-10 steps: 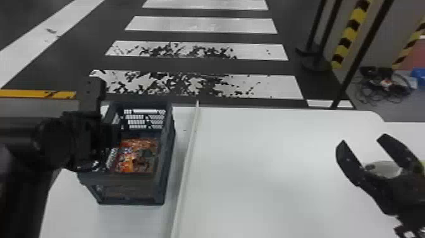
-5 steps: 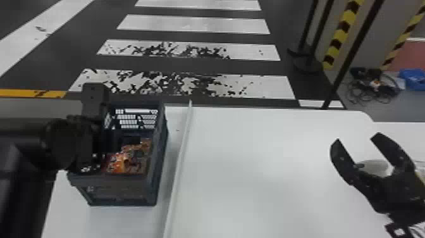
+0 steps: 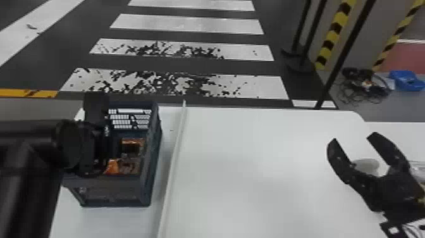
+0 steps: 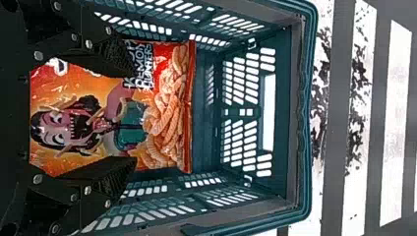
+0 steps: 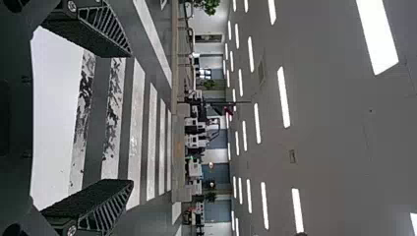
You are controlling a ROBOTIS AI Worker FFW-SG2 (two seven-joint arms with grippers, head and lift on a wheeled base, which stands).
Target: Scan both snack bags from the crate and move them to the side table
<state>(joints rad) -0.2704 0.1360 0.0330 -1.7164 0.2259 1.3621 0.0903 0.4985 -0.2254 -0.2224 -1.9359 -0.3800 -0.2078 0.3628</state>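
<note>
My left gripper point(image 3: 95, 148) is over the left part of the dark crate point(image 3: 112, 193). Orange snack packaging point(image 3: 112, 167) shows inside beside it, and a further orange-brown piece point(image 3: 134, 144) lies deeper in; the arm hides the rest. In the left wrist view, the open left gripper point(image 4: 134, 117) has a red-orange snack bag point(image 4: 167, 108) lying across the space between and beneath its fingers, inside the teal-looking crate point(image 4: 265, 182). Off to the right above the white table, the right gripper point(image 3: 353, 140) stands open; in its wrist view, nothing is between the fingers of the right gripper point(image 5: 131, 118).
A pale raised strip point(image 3: 172, 164) runs along the white table point(image 3: 253, 177) just right of the crate. A whitish rounded object point(image 3: 366, 166) shows between the right gripper's fingers from above, of unclear kind. Black posts point(image 3: 340, 63) stand beyond the table.
The head view has swung somewhat to the right, so table and crate sit farther left in it. Relative to the crate, my left gripper has shifted right, farther over it. The right gripper looks little changed.
</note>
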